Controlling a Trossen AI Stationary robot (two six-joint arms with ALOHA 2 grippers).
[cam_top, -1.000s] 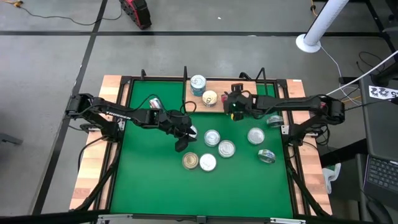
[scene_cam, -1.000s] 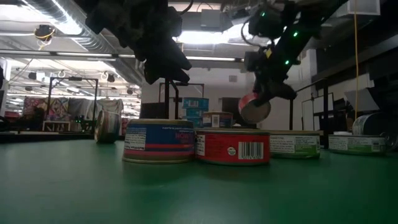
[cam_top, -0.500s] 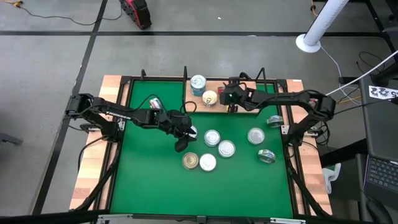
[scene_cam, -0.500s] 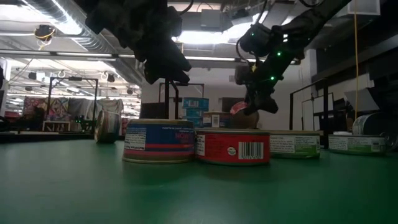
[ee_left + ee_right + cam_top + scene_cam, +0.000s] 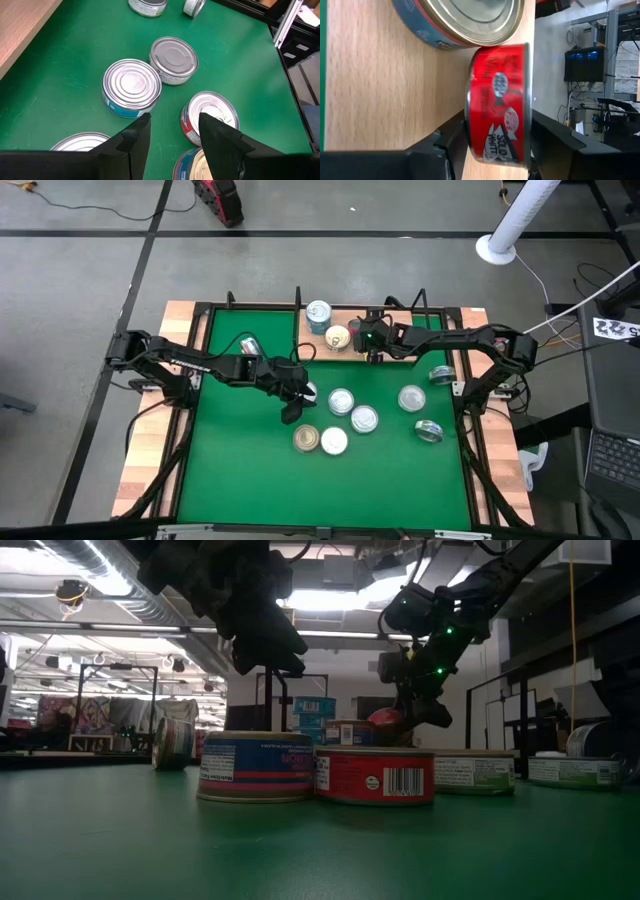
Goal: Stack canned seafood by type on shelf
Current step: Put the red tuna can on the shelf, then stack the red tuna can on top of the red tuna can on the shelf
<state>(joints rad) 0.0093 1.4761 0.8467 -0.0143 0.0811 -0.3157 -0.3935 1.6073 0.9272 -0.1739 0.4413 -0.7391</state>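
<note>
My right gripper (image 5: pixel 366 340) is at the shelf (image 5: pixel 395 317), a light-wood board with black wire rails at the mat's far edge, and is shut on a red-labelled tin (image 5: pixel 497 102). A teal tin (image 5: pixel 318 312) and a gold tin (image 5: pixel 338 337) stand on the board. My left gripper (image 5: pixel 296 400) hangs open above the green mat, with its fingers over a gap between a teal-labelled tin (image 5: pixel 131 86) and a red-labelled one (image 5: pixel 207 112). It touches nothing. Several more tins rest flat on the mat, and some stand on their edges. My right gripper pinches the red tin between its two fingers, one on each flat face, with the red side wall (image 5: pixel 500 125) facing the wrist camera. The fingers slant down from the table's right. The tin (image 5: pixel 386 720) is close over the board beside the teal tin (image 5: pixel 465 20); whether it touches the wood I cannot tell.
Black rails frame the mat, and pale planks (image 5: pixel 150 450) run along its left and right edges. Loose tins lie near the right rail (image 5: pixel 441 373) (image 5: pixel 429 430). The near half of the mat (image 5: pixel 260 485) is bare green.
My right gripper has carried the red tin toward the far-left, from over the mat's far edge onto the shelf, and has come down. The tin is still steeply tilted near the board. The left arm has kept still.
</note>
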